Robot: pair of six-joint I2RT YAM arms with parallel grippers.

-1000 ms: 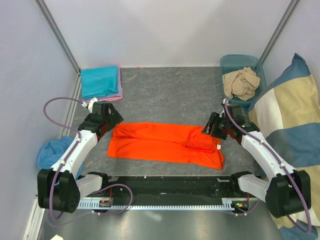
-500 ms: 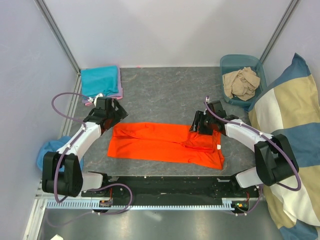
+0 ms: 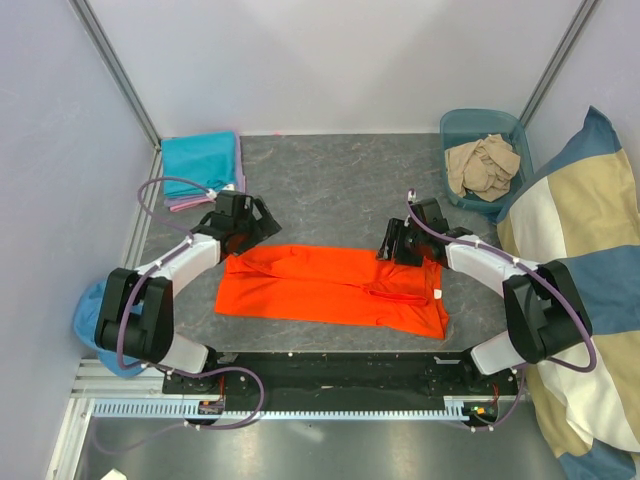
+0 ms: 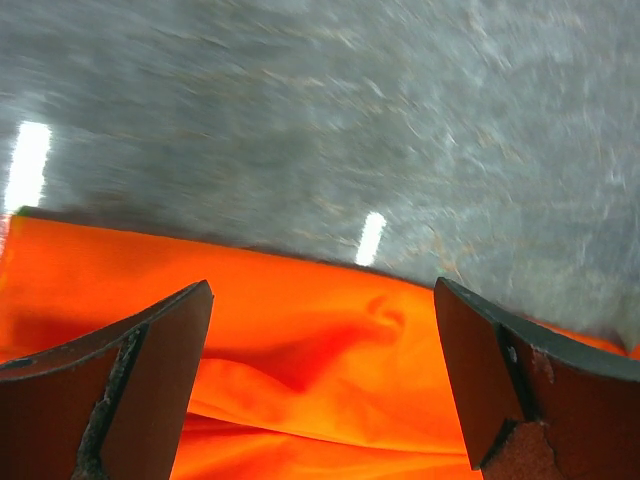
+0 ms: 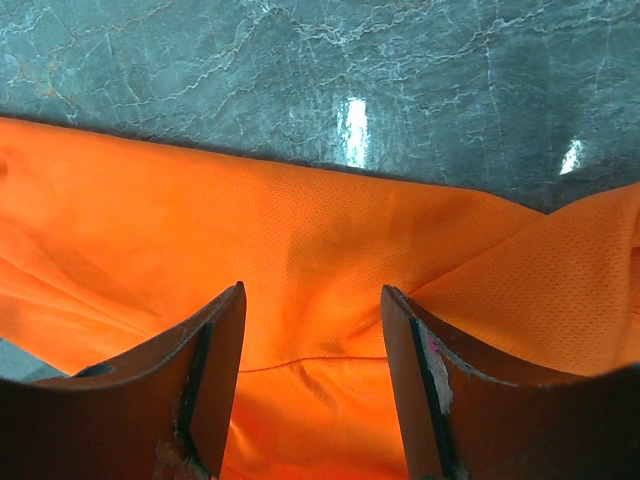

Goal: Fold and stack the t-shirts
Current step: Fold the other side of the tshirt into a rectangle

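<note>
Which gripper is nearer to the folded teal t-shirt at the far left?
Left. The left gripper hovers slightly right of the teal t-shirt; the right gripper is much farther right.

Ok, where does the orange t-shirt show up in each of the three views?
Top external: orange t-shirt spread flat at the centre, between the two arms.
Left wrist: orange t-shirt fills the lower half.
Right wrist: orange t-shirt fills the lower two thirds.
Shared landmark: the shirt's far edge against the grey marbled tabletop.

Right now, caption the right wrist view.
Open right tool over the orange t-shirt edge, grey table beyond.
</note>
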